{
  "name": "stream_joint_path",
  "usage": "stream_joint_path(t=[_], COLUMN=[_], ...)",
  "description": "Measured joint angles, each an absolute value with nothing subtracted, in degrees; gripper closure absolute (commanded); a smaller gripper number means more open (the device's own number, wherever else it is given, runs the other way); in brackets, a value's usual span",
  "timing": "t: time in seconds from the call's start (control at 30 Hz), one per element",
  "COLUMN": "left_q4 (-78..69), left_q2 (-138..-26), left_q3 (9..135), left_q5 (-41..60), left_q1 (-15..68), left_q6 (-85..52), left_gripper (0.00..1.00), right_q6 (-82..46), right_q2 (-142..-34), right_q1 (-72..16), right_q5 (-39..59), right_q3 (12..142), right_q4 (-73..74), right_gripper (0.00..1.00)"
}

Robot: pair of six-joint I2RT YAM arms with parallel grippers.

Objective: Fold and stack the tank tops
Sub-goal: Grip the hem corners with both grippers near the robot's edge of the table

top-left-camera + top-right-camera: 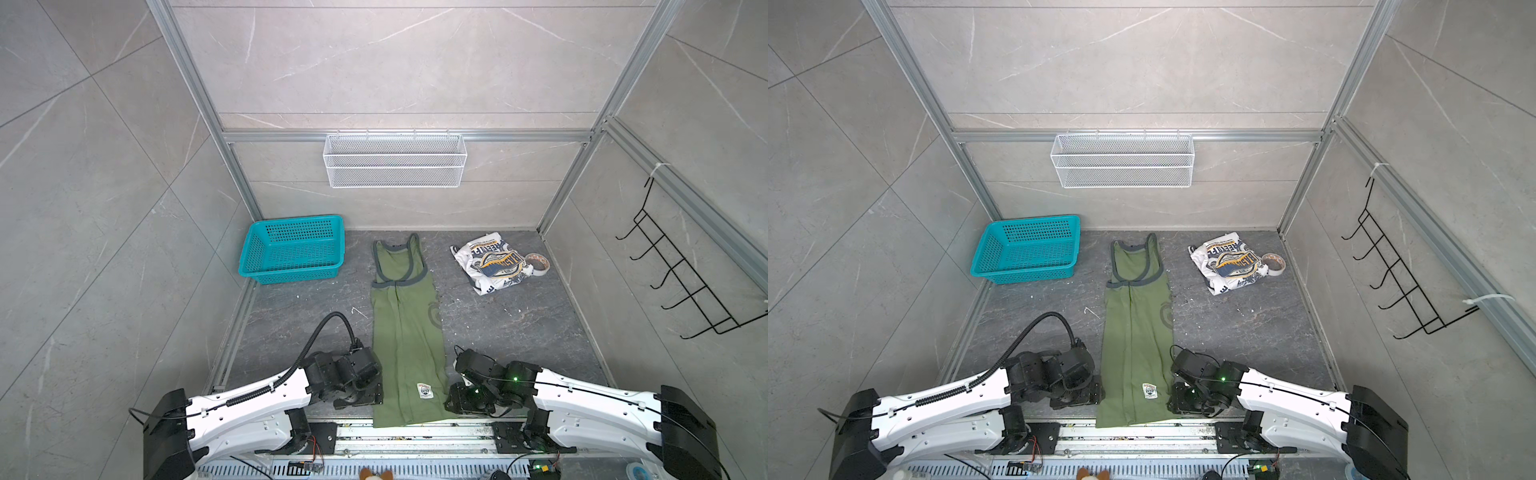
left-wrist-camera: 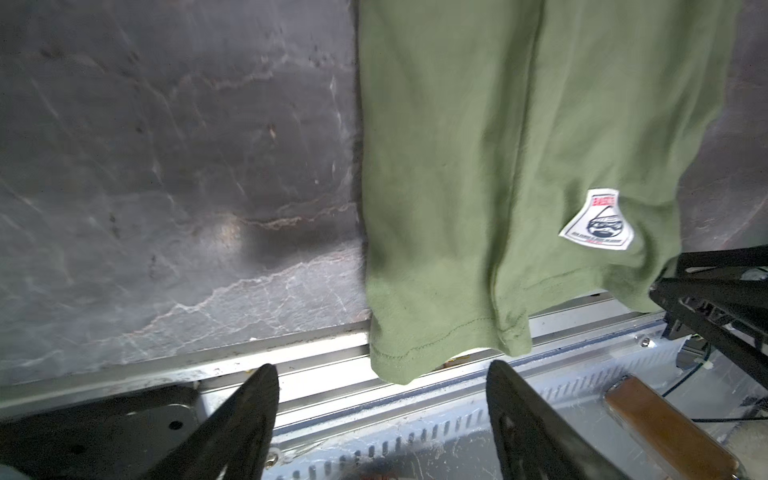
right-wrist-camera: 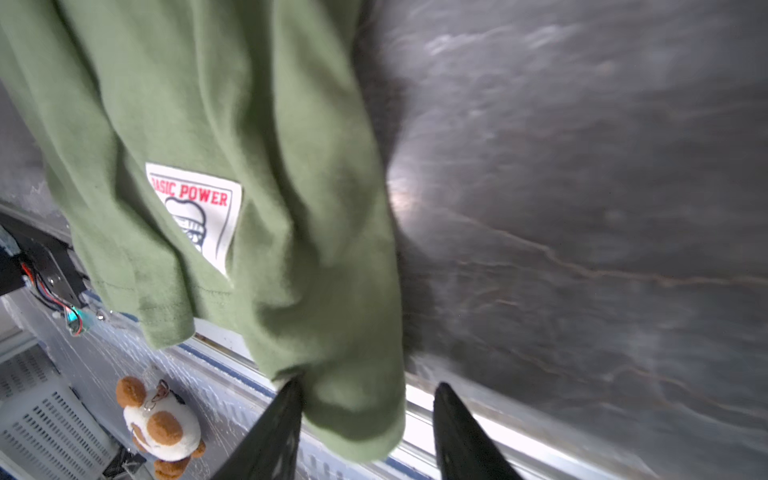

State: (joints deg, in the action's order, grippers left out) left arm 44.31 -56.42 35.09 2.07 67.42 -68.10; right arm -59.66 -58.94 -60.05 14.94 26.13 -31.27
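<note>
L jaws: spread, nothing held; hem corner of olive tank top (image 2: 457, 166) lies betw. the tips, untouched. R jaws: spread; opposite hem corner sits betw. them, touching one jaw, not pinched. Top lies flat on surface (image 1: 519, 332). White tank top (image 1: 492, 266) crumpled, well beyond R jaws, beside tape roll (image 1: 538, 264).

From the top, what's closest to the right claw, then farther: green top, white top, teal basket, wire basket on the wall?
From the right gripper, in a top view:
1. green tank top, right beside it, centre
2. white tank top, far right corner
3. teal basket, far left corner
4. wire basket, high on the back wall
</note>
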Motion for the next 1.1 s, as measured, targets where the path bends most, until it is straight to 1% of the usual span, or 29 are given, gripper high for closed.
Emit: stream_joint_path(t=[0.07, 0.17, 0.37, 0.43, 0.5, 0.6, 0.7, 0.77, 0.9, 0.97, 1.1], left_q4=[42.39, 39.2, 30.41, 28.36, 26.52, 24.45, 23.81, 24.38, 28.8, 31.35, 34.57], left_q2=[-57.43, -59.94, -63.2, -63.77, -64.25, -64.84, -64.99, -64.99, -64.47, -63.24, -60.8], left_q3=[33.04, 31.35, 27.83, 27.62, 27.42, 26.94, 26.89, 27.38, 31.66, 35.2, 41.6], left_q5=[2.02, 2.04, 2.92, 3.29, 3.55, 3.66, 3.62, 3.55, 2.48, 1.87, 1.56], left_q1=[70.74, 73.71, 75.57, 75.66, 75.75, 75.88, 75.88, 75.88, 75.68, 74.32, 66.15], left_q6=[-71.18, -74.17, -77.62, -78.06, -78.52, -78.72, -78.65, -78.63, -77.65, -76.03, -70.76], left_gripper=[0.23, 0.33, 0.4, 0.44, 0.5, 0.66, 0.75, 0.81, 0.85, 0.88, 0.89], right_q6=[-60.45, -61.17, -62.83, -63.48, -63.77, -64.36, -64.84, -64.95, -64.73, -64.29, -60.84], right_q2=[-59.68, -59.81, -60.18, -60.34, -60.34, -60.9, -61.82, -62.04, -62.02, -62.02, -63.31], right_q1=[-61.01, -61.56, -61.87, -61.98, -62.19, -62.48, -62.72, -62.78, -62.78, -62.76, -59.96], right_q5=[14.98, 14.83, 14.76, 14.68, 14.63, 14.63, 14.68, 14.76, 14.44, 13.37, 11.11], right_q3=[25.98, 25.71, 24.67, 24.58, 24.51, 24.4, 24.4, 24.43, 27.07, 30.83, 40.6], right_q4=[-30.26, -29.43, -27.94, -27.86, -27.2, -26.26, -25.63, -25.58, -28.21, -31.16, -36.84], right_gripper=[0.51, 0.53, 0.65, 0.68, 0.72, 0.8, 0.89, 0.92, 0.95, 0.96, 0.99])
